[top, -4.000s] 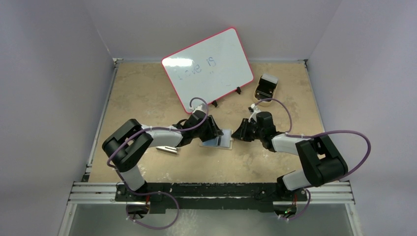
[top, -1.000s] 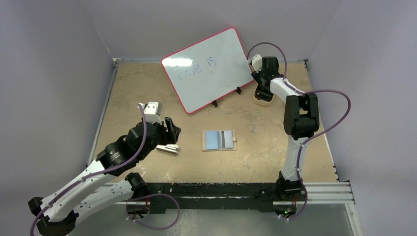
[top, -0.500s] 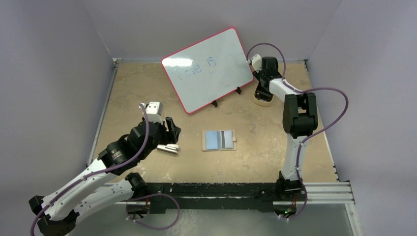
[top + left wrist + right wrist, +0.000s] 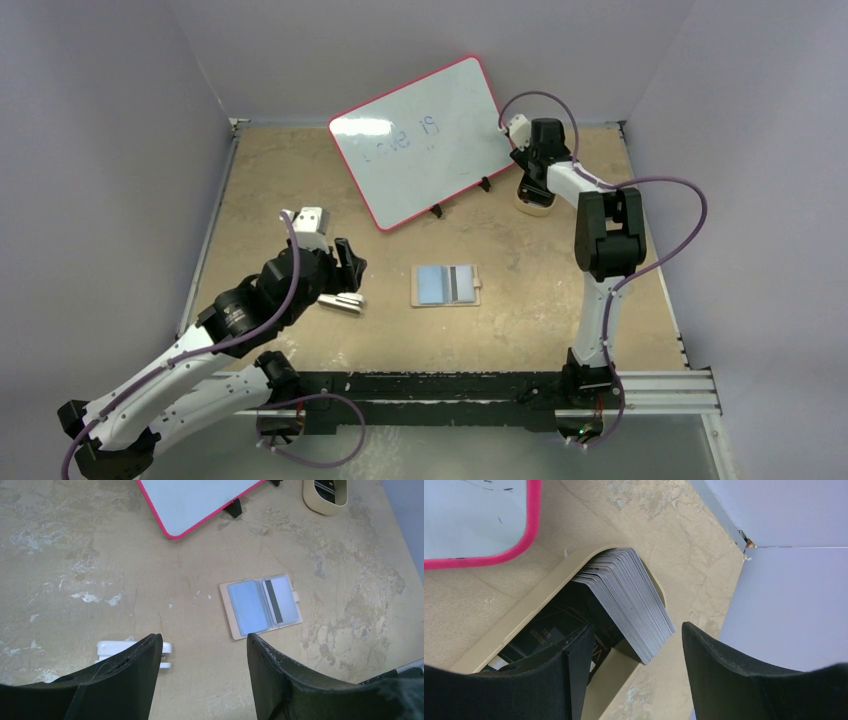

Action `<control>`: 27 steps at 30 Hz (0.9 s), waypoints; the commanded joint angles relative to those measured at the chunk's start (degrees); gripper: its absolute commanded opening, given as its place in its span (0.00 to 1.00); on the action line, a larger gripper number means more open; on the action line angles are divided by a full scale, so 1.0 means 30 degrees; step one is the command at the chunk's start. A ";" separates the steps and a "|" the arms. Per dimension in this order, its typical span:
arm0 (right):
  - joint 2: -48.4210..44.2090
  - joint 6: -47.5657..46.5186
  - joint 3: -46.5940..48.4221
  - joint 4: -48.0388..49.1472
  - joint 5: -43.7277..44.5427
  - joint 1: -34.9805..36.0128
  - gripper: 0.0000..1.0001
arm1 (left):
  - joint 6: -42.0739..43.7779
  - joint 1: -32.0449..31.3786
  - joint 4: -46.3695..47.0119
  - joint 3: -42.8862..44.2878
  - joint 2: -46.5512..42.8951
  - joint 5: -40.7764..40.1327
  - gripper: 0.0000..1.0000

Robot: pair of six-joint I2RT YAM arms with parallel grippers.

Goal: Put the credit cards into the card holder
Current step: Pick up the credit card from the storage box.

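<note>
**Pincers both spread wide, nothing held**

Right gripper [image 4: 636,627] hovers with jaws apart over the tan oval tray with dark interior [image 4: 539,595], above its stack of thin grey credit cards [image 4: 629,600] standing on edge. Left gripper [image 4: 204,639] hangs wide over the table, just beside a white block [image 4: 112,650]. The beige leather card holder [image 4: 229,611] lies open mid-table, with a pale blue card [image 4: 248,607] and a black-striped card [image 4: 282,600] inside. A pink-rimmed whiteboard [image 4: 420,140] stands behind.

A whiteboard [image 4: 425,140] with a pink rim stands tilted on small black feet at the back of the mottled tan worktop [image 4: 270,180], with faint writing on it. Just to its right sits a beige oval tray [image 4: 324,504]. A small white block [image 4: 343,303] lies towards the front left.
</note>
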 commanded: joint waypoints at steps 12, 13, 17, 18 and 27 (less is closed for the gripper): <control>-0.0042 -0.0398 0.0649 0.1660 0.0369 -0.0336 0.49 | 0.0449 -0.0032 0.0349 0.0362 -0.0045 -0.0391 0.62; -0.0090 -0.0399 0.0657 0.1656 0.0295 -0.0332 0.47 | 0.0461 -0.0038 0.0347 0.0359 -0.0039 -0.0392 0.62; -0.0317 -0.0311 0.0693 0.1532 -0.0106 -0.0333 0.40 | 0.0464 -0.0025 0.0327 0.0385 0.0027 -0.0334 0.62; -0.0322 -0.0267 0.0680 0.1527 -0.0142 -0.0339 0.38 | 0.0488 -0.0038 0.0322 0.0398 0.0036 -0.0327 0.62; -0.0271 -0.0064 0.0954 0.0870 -0.1088 -0.0321 0.16 | 0.0494 -0.0039 0.0371 0.0371 -0.0017 -0.0319 0.62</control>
